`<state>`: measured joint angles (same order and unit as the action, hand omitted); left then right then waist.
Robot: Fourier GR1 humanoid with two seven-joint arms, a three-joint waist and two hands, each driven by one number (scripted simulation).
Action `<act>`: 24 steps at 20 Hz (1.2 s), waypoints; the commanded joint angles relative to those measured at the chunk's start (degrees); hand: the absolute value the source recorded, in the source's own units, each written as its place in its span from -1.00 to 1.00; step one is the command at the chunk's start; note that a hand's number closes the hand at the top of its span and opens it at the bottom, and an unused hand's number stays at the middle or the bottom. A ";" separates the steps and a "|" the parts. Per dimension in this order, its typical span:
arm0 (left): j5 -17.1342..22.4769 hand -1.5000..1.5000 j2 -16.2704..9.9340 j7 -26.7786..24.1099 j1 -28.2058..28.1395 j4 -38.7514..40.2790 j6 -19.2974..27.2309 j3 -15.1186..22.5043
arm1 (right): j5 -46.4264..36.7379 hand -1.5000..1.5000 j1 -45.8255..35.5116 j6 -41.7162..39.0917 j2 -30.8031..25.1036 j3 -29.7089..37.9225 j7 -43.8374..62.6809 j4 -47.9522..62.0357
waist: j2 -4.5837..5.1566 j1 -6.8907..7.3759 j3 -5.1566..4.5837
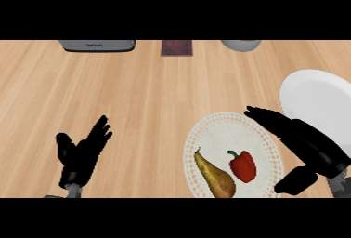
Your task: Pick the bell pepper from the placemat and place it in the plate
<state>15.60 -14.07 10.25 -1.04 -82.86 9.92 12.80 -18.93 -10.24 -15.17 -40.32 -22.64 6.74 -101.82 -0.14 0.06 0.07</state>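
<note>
A: Wood-grain counter point(137, 102) w/ a round white placemat point(226, 128) at lower right. On it: 1 red bell pepper point(243, 166), 1 pear point(214, 175) just beside it, to its left. They look close but apart.

B: And the plate?

A: 1 white plate point(322, 97), at the right edge, next to the mat's upper right. Nothing on it that I can see.

B: Hands?

A: Right hand point(302, 139) hangs over the mat's right rim, fingers stretched out toward the top of the view, thumb down near the frame's bottom. It's spread wide and holds nothing. Pepper sits just left of it, untouched. Left hand point(82, 148) is at lower left, fingers up, spread, resting, nothing in it.

B: So which step?

A: Approach, I'd say. Pick not yet done, pepper is on the mat. Next move prob. needs the right hand to shift left and down over the pepper, then close around it w/o nudging the pear.

B: Other stuff?

A: Along the far edge: 1 grey appliance point(96, 45), 1 dark reddish item point(177, 47), 1 grey round object point(241, 44). All partly cut off, can't tell more.
</note>
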 commanded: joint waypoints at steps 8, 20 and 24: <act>-3.23 0.00 1.75 5.74 -0.20 -3.31 -0.94 -2.05 | -9.63 -1.00 3.98 -6.02 9.72 0.07 1.17 -0.47 | 0.10 0.05 -0.06; -5.76 0.00 5.43 3.63 2.84 2.32 -2.43 -4.49 | -24.81 -1.00 4.12 -3.82 16.72 -0.93 2.22 5.08 | 0.14 -0.06 -0.07; -5.69 0.00 5.47 -1.03 0.98 5.05 -6.03 -6.41 | -27.42 -1.00 5.53 -3.75 19.44 -0.59 -0.25 7.01 | 0.14 -0.05 -0.07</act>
<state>10.47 -9.84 11.73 -0.20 -81.69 5.49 7.38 -43.42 -5.25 -18.74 -23.49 -23.07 7.35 -96.64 -0.11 0.07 0.10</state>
